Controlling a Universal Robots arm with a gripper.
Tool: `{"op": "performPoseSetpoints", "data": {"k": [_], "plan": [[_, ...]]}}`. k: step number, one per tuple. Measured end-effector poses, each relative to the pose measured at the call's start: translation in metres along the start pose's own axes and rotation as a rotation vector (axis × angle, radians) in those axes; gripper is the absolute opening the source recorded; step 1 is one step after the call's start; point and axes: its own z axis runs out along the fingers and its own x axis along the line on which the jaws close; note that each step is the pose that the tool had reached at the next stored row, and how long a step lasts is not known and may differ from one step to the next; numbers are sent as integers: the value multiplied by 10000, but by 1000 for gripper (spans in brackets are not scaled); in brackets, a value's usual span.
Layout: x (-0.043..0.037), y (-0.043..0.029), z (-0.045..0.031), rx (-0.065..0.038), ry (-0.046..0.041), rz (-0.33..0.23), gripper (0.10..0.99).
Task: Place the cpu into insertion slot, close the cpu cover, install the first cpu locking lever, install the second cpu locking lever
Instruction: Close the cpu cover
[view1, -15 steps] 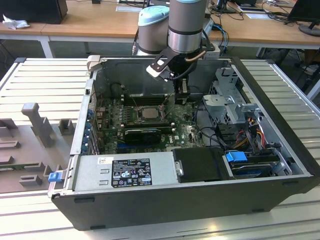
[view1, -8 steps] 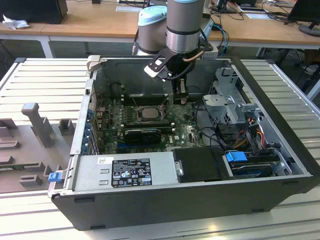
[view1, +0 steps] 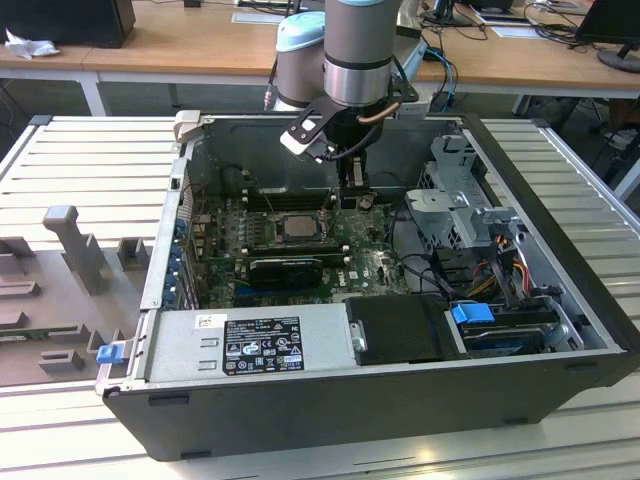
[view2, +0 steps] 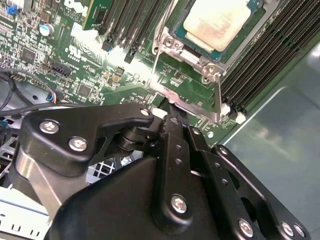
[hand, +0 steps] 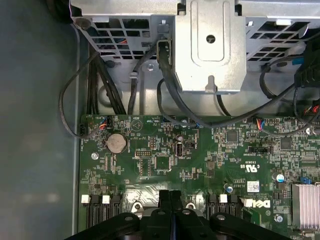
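Observation:
The cpu (view1: 298, 226) lies flat in the insertion slot (view1: 300, 240) on the green board; in the second wrist view its pale face (view2: 220, 22) shows beside the grey metal cpu cover (view2: 212, 66), which stands open at the socket's side. A thin metal lever (view2: 156, 60) runs along the socket's side. My gripper (view1: 352, 188) hangs just off the socket toward the exterior view's right. Its black fingers are pressed together in both wrist views (view2: 169, 116) (hand: 170, 196), with the tips at the metal edge by the lever's end. They do not pinch the lever.
Long black memory slots (view2: 260, 60) flank the socket. A black card (view1: 285, 268) lies in front of it, a metal drive cage (view1: 460, 200) with cables (hand: 115, 90) stands to the exterior view's right, and the power supply (view1: 250, 345) sits at the front. Case walls (view1: 175, 230) surround everything.

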Motion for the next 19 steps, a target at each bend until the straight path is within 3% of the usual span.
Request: {"op": "performPoseSetpoints", "data": {"k": [19], "plan": [[0,-233,-14,0,-1,-2,106]]}}
